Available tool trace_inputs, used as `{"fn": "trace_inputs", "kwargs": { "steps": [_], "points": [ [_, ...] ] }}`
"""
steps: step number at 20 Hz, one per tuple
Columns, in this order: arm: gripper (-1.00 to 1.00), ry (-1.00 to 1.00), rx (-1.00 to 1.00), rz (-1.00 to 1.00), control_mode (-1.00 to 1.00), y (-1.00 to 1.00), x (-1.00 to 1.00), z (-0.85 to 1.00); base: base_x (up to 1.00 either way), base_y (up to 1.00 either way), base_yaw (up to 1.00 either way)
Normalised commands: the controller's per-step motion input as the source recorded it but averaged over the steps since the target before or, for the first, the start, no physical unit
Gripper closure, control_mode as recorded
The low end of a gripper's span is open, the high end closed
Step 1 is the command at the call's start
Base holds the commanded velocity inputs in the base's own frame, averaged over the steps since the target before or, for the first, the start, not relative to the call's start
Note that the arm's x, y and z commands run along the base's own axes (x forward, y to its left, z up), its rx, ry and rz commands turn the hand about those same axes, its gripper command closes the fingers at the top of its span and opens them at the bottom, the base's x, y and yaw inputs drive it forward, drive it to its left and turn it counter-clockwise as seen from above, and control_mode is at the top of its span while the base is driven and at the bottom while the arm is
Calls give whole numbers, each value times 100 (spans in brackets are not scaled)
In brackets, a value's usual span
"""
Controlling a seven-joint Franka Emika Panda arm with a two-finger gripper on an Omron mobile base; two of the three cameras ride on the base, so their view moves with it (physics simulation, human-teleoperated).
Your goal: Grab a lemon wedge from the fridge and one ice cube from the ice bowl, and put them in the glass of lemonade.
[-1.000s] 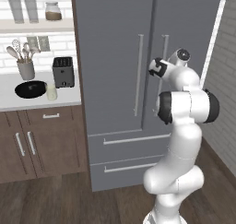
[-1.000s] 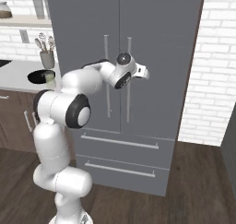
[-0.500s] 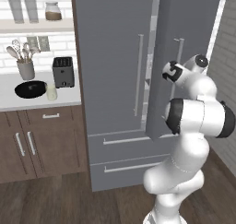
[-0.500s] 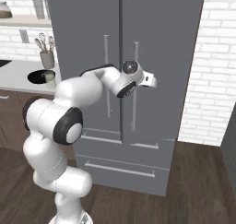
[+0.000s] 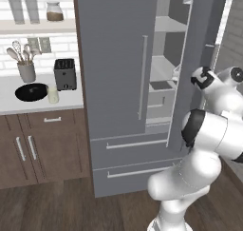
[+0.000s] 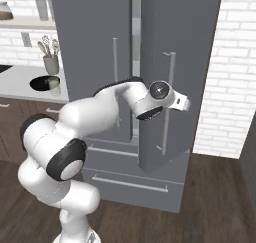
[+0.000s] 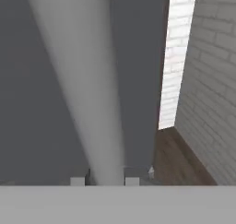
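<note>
The tall grey fridge (image 5: 114, 59) has its right door (image 6: 185, 47) swung partly out, and white inner shelves (image 5: 163, 73) show through the gap. My gripper (image 7: 105, 179) is shut on that door's long silver handle (image 7: 87, 94), which runs up between my fingertips (image 7: 78, 180). From the right base view my gripper (image 6: 184, 104) sits against the handle (image 6: 167, 102) at mid height. On the counter to the left lie the black ice bowl (image 5: 31, 91) and, beside it, the small glass of lemonade (image 5: 52, 94). The lemon wedge is hidden from view.
A dark toaster (image 5: 65, 74) and a grey utensil cup (image 5: 27, 72) stand behind the bowl. A wall shelf carries glasses and a jar (image 5: 54, 11). Two fridge drawers (image 5: 137, 144) lie below the doors. A white brick wall (image 6: 235, 62) closes in on the right of the open door.
The right fridge door has swung outward with my hand on its handle, and the arm has moved right with it. Inner shelves now show. The jaws have narrowed.
</note>
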Motion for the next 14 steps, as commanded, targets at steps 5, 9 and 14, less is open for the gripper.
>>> {"fn": "trace_inputs", "kwargs": {
  "steps": [5, 9, 14],
  "points": [
    [-100, 1, 5, -21, -100, -91, -35, 1, 0, 0, 0],
    [-100, -1, 0, -13, -100, -52, -32, 32, 0, 0, 0],
    [-100, -17, 1, 0, -100, -25, -94, 88, 0, 0, 0]
  ]
}}
